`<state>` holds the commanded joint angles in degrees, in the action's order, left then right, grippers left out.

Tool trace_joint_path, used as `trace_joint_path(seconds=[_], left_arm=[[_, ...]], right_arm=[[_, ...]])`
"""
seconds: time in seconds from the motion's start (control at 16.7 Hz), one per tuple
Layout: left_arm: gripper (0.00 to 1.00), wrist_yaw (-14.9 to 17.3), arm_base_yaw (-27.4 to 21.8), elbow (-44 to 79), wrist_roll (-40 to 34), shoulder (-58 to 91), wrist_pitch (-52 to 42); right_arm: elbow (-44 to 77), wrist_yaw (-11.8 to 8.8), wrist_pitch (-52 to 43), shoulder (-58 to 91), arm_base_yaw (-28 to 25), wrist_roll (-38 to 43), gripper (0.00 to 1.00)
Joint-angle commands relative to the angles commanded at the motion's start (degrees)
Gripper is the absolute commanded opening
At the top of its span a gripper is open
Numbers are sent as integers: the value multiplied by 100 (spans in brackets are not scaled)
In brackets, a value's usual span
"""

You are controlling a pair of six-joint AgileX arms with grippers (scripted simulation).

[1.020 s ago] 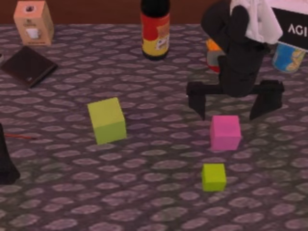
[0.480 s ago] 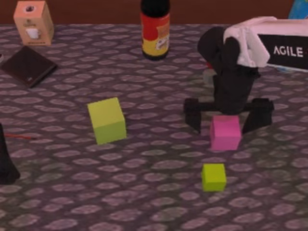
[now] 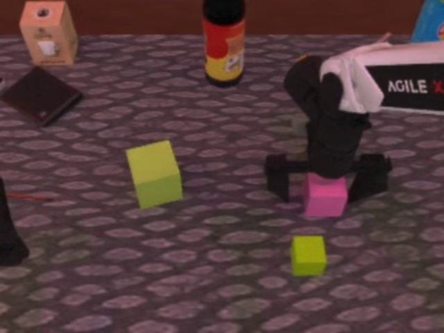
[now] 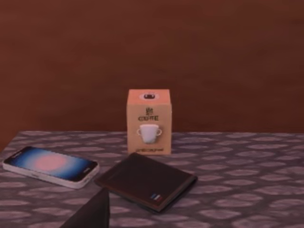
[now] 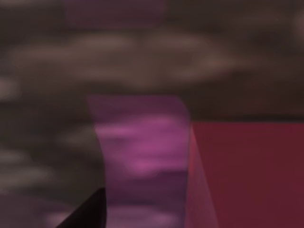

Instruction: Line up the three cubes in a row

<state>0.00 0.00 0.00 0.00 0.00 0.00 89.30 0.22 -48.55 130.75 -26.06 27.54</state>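
Observation:
In the top view a medium pink cube [image 3: 325, 196] stands right of centre. My right gripper [image 3: 325, 179] is low over it and open, one black finger [image 3: 277, 177] on each side of the cube. The right wrist view shows the pink cube [image 5: 142, 147] close up between the jaws. A small yellow-green cube [image 3: 308, 255] sits just in front of the pink one. The large yellow-green cube [image 3: 154, 173] rests well to the left, turned slightly. My left gripper [image 3: 8, 243] is parked at the left edge, open, with one finger [image 4: 92, 213] showing in its wrist view.
A dark sauce bottle [image 3: 223, 41] stands at the back centre. A peach printed carton [image 3: 47, 31] and a dark wallet [image 3: 40, 94] lie back left, with a phone [image 4: 50, 166] beside them. A blue can [image 3: 427, 24] is back right behind the right arm.
My right gripper has come forward and down from behind the pink cube until its open fingers straddle it. The three cubes and the left arm have not moved.

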Motion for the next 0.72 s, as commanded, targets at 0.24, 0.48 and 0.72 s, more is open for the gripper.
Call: trace_joint_path(seconds=[0.24, 0.48, 0.72], left_arm=[[100, 0, 0, 0, 0, 0, 0], [100, 0, 0, 0, 0, 0, 0], [100, 0, 0, 0, 0, 0, 0]], right_arm=[[0, 0, 0, 0, 0, 0, 62], [0, 0, 0, 0, 0, 0, 32], [0, 0, 0, 0, 0, 0, 2]])
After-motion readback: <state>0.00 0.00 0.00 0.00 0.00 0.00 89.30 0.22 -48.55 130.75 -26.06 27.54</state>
